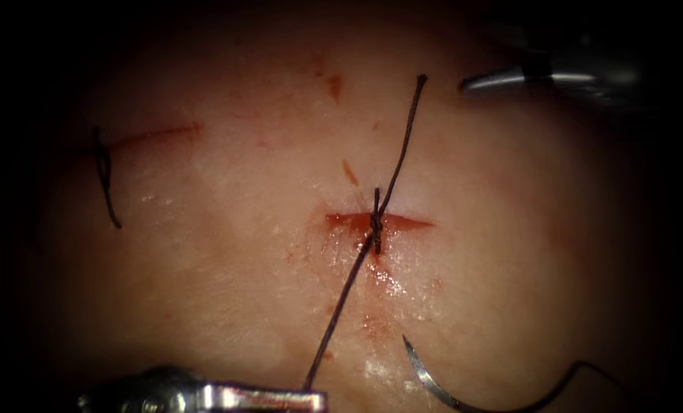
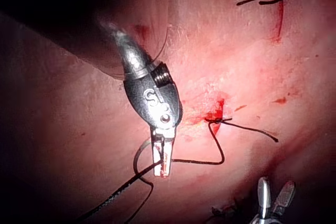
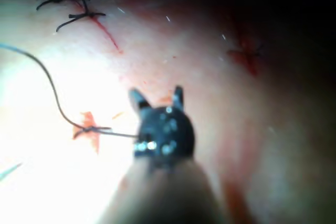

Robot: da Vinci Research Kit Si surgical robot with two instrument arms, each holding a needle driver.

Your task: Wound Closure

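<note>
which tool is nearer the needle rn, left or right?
Left. Its tool grips the thread below the cut, beside the needle lying free on the tissue. The right tool, jaws open, is far above.

Endoscope: looks down on the tissue point(image 1: 226, 291) from above and in front, fairly near, facing the knot point(image 1: 375, 223) on the cut point(image 1: 379, 222).
Left wrist: rides close behind the left tool point(image 2: 163, 156), looks along its shaft at the jaws; the knot point(image 2: 214, 121) lies just to the right of them.
Right wrist: sits very close behind the right tool point(image 3: 156, 98), looks along its shaft toward the tissue point(image 3: 220, 129); the knot point(image 3: 90, 129) lies beside the tool.
Shared, all three: the knot, the cut and the thread point(image 1: 402, 145) running from it.
Shared, left wrist and endoscope: the right tool point(image 2: 272, 195), beyond the knot.
</note>
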